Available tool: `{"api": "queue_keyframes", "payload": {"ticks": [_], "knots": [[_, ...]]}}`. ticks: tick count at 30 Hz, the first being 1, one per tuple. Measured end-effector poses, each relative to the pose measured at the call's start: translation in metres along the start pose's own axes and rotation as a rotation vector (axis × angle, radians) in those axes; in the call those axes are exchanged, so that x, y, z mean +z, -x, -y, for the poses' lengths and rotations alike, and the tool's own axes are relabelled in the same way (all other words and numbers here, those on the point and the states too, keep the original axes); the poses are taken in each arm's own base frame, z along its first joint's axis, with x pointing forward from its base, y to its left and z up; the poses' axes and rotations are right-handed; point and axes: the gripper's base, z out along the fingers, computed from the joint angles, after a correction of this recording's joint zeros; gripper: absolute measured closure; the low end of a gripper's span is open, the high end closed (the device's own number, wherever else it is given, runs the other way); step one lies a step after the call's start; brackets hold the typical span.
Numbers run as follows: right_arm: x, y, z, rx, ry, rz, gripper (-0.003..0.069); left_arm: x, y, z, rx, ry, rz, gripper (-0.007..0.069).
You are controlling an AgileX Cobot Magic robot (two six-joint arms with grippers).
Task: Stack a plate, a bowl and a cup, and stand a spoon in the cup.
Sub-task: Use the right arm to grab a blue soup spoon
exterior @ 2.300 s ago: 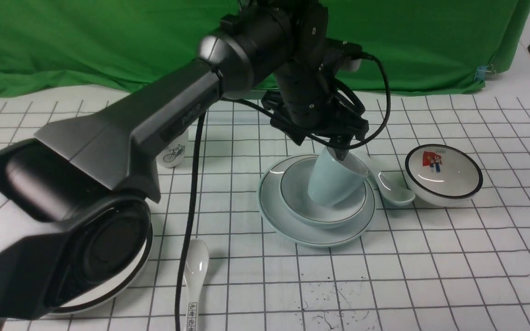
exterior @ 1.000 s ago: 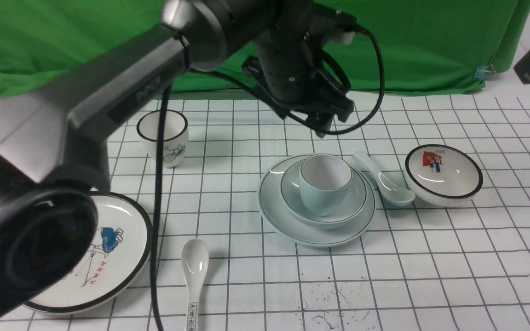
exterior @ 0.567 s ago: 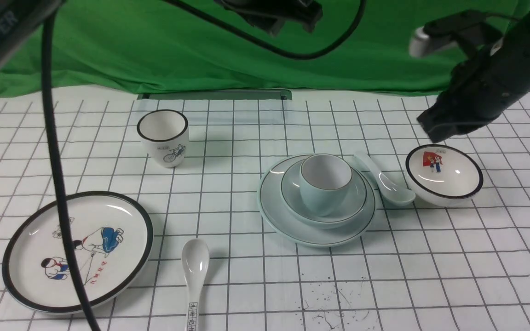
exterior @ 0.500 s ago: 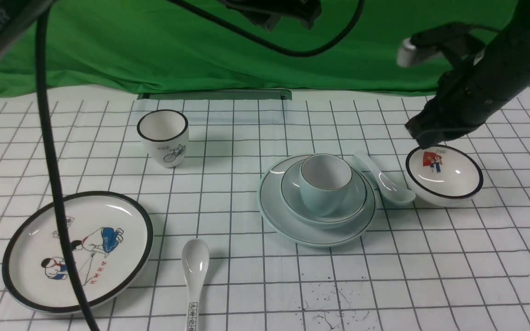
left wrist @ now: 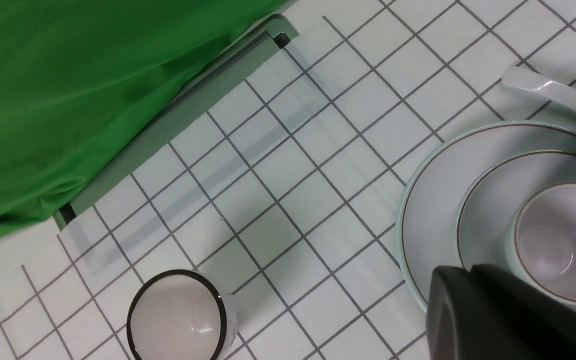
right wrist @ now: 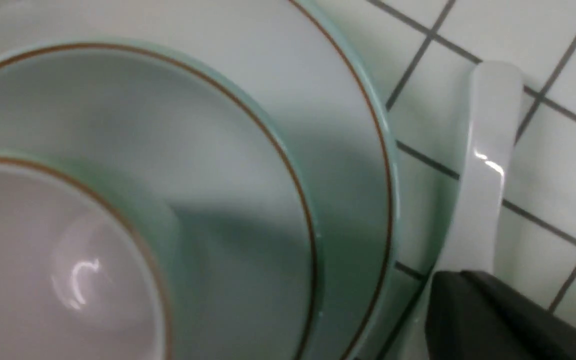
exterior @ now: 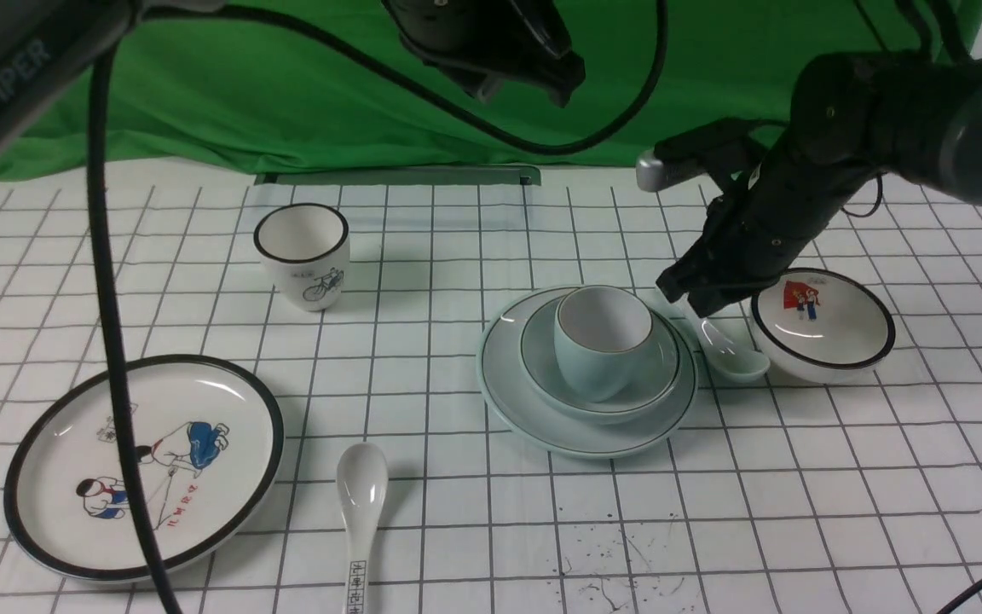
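Pale spoon (exterior: pixel 731 351) lies just beneath the closed right claw (exterior: pixel 689 296).

Bright even light, soft shadows, blurry wrist close-up

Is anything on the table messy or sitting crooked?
Yes. The white black-rimmed bowl with a red picture sits upright, its inside facing straight up. Small dark specks dirty the white gridded cloth near the front edge.
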Motion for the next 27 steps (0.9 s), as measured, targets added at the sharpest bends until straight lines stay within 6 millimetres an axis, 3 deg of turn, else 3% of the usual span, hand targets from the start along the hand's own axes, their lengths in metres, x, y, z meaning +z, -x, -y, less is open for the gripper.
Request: {"api": "queue_keyframes", "payload": {"ticks": [9,27], "knots": [[0.004,-0.006,0.017,0.034,-0.075,-0.031,0.0648,0.001,-0.002,-0.010,-0.017,0.014,-0.005,0.0659],[0.001,-0.015,0.049,0.110,-0.129,-0.037,0.0635,0.001,-0.002,-0.009,-0.022,0.006,-0.005,0.0659]]}}
